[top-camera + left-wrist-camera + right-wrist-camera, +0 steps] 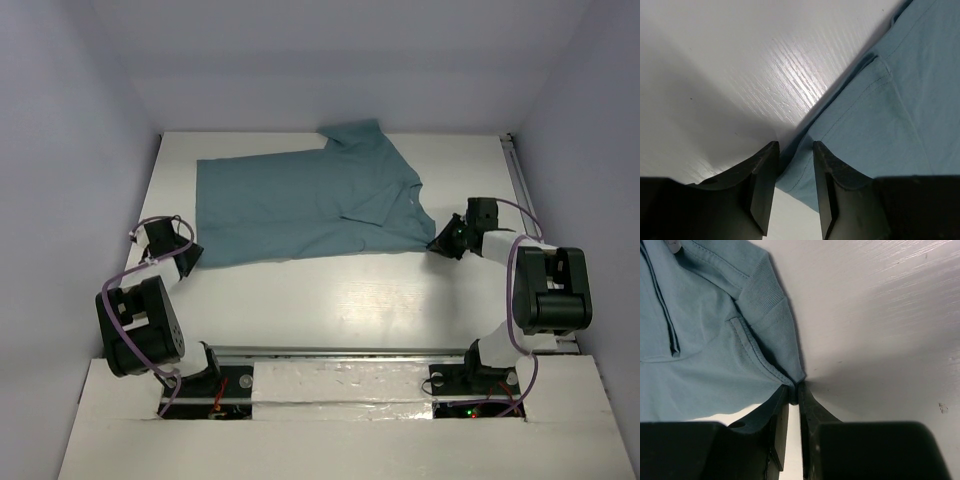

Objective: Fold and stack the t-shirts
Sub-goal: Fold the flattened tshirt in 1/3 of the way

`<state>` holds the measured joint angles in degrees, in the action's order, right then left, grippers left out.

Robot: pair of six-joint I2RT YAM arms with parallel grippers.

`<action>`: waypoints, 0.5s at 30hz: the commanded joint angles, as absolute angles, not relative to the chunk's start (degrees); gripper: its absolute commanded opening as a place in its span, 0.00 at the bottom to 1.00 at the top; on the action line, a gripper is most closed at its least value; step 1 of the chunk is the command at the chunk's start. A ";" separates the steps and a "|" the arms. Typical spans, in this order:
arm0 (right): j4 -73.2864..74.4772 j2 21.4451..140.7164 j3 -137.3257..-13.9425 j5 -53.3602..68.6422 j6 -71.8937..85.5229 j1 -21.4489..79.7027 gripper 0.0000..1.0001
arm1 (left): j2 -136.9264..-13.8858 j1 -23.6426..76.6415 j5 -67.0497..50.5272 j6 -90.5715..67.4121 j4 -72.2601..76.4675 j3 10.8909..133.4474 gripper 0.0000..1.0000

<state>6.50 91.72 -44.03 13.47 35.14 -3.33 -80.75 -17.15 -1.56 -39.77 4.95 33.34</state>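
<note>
One teal shirt (300,205) lies spread flat on the white surface (330,290), far of centre, hem end toward the left and collar (415,195) toward the right. One sleeve (355,135) points to the far edge. The cloth is mostly smooth, with a fold line running near the collar end. Left claw (188,255) sits low at the shirt's near-left hem corner, arm bent back toward its base. In the left wrist view, the left claw (792,150) has its fingers (762,185) apart with a visible gap. The hem corner of the shirt (900,115) runs up into that gap, beside the right-hand finger, and bare surface shows in the gap nearer the camera. I cannot tell whether the cloth is actually pinched or only lies between the jaws. Right claw (443,242) is at the near-right corner of the shirt, just beside the collar, also low on the surface. In the right wrist view, the right claw (794,390) has its jaws almost together, clamped on a point of cloth. The shirt (700,355) draws to a peak at the fingertips, with a stitched seam leading into the grip. The ribbed collar band (765,295) lies just beyond, flat. The two claws are well apart, at opposite ends of the shirt's near edge.
</note>
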 commanded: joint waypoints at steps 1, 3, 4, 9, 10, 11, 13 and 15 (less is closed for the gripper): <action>6.77 91.67 -46.23 12.04 34.10 -3.69 0.17 | -82.09 -16.44 -1.85 -39.02 -1.41 30.24 0.32; 6.77 91.41 -46.41 12.30 34.28 -3.69 0.18 | -82.26 -15.91 -1.67 -38.50 -1.93 30.15 0.32; 6.77 91.32 -46.41 12.39 34.28 -3.69 0.17 | -82.44 -15.91 -1.32 -38.24 -2.72 30.15 0.32; 6.94 91.14 -46.14 12.57 34.28 -3.69 0.11 | -82.09 -15.91 -0.53 -38.67 -2.81 29.97 0.17; 7.03 91.06 -46.06 12.48 34.28 -3.69 0.09 | -82.09 -15.91 -0.53 -38.93 -2.90 30.14 0.13; 6.94 90.71 -45.79 12.13 34.36 -3.69 0.08 | -82.18 -15.39 -0.53 -39.02 -3.07 30.67 0.03; 7.03 90.27 -44.92 11.26 34.37 -4.21 0.01 | -82.18 -15.38 -0.53 -38.50 -4.56 31.90 0.00; 8.43 89.65 -44.56 9.85 33.84 -4.22 0.00 | -82.09 -15.38 1.66 -36.92 -5.62 32.78 0.00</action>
<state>7.25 91.55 -44.21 13.06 35.11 -3.42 -80.79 -15.94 -0.58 -39.38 3.70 33.04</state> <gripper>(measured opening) 0.099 0.007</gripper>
